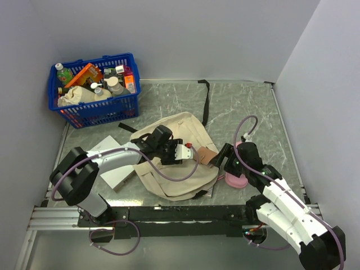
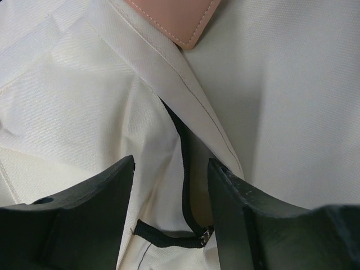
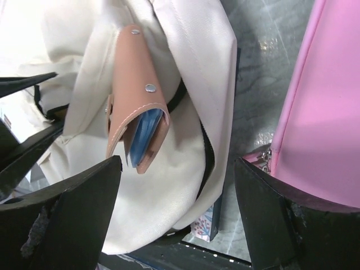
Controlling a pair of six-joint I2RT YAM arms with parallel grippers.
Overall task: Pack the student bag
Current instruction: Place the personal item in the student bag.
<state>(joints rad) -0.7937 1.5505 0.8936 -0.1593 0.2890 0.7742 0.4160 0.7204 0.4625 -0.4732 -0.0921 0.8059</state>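
Note:
The student bag (image 1: 179,179), cream fabric with black straps, lies flat in the middle of the table. My left gripper (image 1: 185,152) hovers over its top, open. In the left wrist view its fingers (image 2: 101,197) straddle the black zipper line (image 2: 183,169) and the zipper pull (image 2: 207,236) without clamping either. My right gripper (image 1: 222,156) is open at the bag's right edge. Between its jaws lies a cream fold of the bag (image 3: 169,185), and just beyond it a tan leather tab (image 3: 138,95) with something blue tucked in it.
A pink pouch (image 3: 326,112) lies right beside my right gripper's outer finger. A floral-patterned book corner (image 3: 205,225) pokes out from under the bag. A blue basket (image 1: 95,109) of bottles stands at the far left, and a white book (image 1: 112,166) lies left of the bag.

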